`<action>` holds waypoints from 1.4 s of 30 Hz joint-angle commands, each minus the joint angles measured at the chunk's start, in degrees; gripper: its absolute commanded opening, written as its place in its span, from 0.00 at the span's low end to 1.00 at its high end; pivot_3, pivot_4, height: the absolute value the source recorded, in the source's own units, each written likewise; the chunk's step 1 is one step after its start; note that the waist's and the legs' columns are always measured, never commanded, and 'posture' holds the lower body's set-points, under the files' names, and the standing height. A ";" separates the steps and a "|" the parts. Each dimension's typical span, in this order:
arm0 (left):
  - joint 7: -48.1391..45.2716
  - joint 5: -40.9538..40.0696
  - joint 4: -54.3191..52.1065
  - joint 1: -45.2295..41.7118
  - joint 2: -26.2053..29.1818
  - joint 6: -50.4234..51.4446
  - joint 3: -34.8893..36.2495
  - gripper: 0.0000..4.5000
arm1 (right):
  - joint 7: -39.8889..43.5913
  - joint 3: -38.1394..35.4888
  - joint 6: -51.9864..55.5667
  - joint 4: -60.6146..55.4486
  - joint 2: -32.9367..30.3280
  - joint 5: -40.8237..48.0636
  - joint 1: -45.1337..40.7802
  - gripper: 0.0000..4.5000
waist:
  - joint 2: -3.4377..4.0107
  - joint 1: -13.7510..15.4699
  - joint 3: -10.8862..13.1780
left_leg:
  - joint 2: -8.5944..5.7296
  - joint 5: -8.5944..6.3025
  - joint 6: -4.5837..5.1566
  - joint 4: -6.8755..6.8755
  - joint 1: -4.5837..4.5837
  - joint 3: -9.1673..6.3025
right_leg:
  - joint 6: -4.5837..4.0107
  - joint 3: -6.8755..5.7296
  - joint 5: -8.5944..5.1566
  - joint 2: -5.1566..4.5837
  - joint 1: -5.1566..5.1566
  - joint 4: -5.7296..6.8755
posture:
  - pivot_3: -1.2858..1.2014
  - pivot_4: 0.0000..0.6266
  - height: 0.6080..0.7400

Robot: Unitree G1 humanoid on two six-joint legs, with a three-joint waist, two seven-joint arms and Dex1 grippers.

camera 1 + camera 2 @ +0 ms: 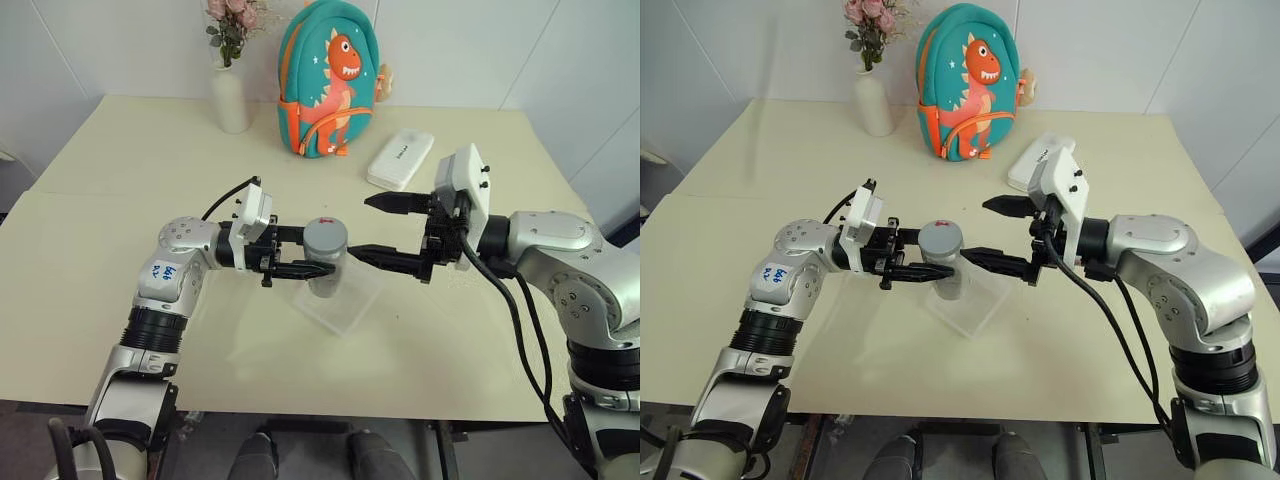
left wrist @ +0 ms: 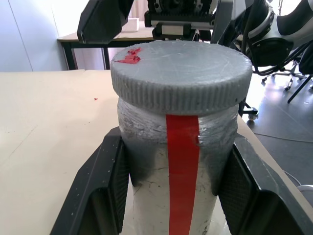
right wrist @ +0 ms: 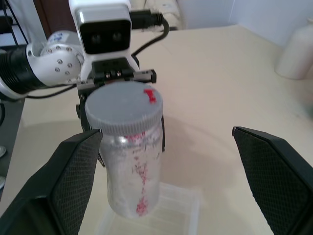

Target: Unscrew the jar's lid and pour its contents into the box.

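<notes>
This is looking like an office or lab room set up for robot trials. A wide cream-coloured counter (image 1: pixel 120 170) is standing against plain white wall panels. Beyond the left end effector (image 1: pixel 300 252), the wrist view is showing another desk on dark legs (image 2: pixel 68 46) and wheeled office-chair bases (image 2: pixel 293 81) sitting on a grey floor.

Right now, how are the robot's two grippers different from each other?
The left gripper is shut on the jar, holding it up above the clear box; the right gripper is open and holds nothing. The left one's jaws press against the jar's sides below the lid, while the right one's stand wide apart beside the jar. Both have black fingers and point level, toward each other.
</notes>
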 commanded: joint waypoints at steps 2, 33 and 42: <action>-0.71 -0.37 -0.64 -0.81 -0.59 -0.90 -0.10 0.46 | -0.63 -1.31 0.09 -2.16 0.89 2.75 -1.64 0.99 | 0.00 0.09 0.00 | 0.00 0.00 0.00 0.00 0.00 0.00 | 0.00 0.00 0.00 0.00 0.00 0.00 | 0.52 0.24 1.00; -1.86 -0.09 0.89 -3.31 -3.17 -2.72 -1.49 0.46 | -2.98 9.07 -6.57 5.57 12.09 -6.82 -5.85 0.99 | 0.01 0.07 0.00 | 0.00 0.00 0.01 0.00 -0.02 -0.02 | 0.00 -0.02 0.00 0.00 -0.01 0.02 | 0.52 0.24 1.00; -1.82 -0.15 0.50 -2.62 -2.50 -2.39 -1.20 0.46 | -2.53 7.33 -5.42 4.23 9.19 -6.76 -4.89 0.99 | 0.00 0.05 0.00 | 0.00 0.00 0.01 0.01 -0.02 -0.02 | 0.00 -0.02 0.00 0.00 -0.01 0.02 | 0.52 0.24 1.00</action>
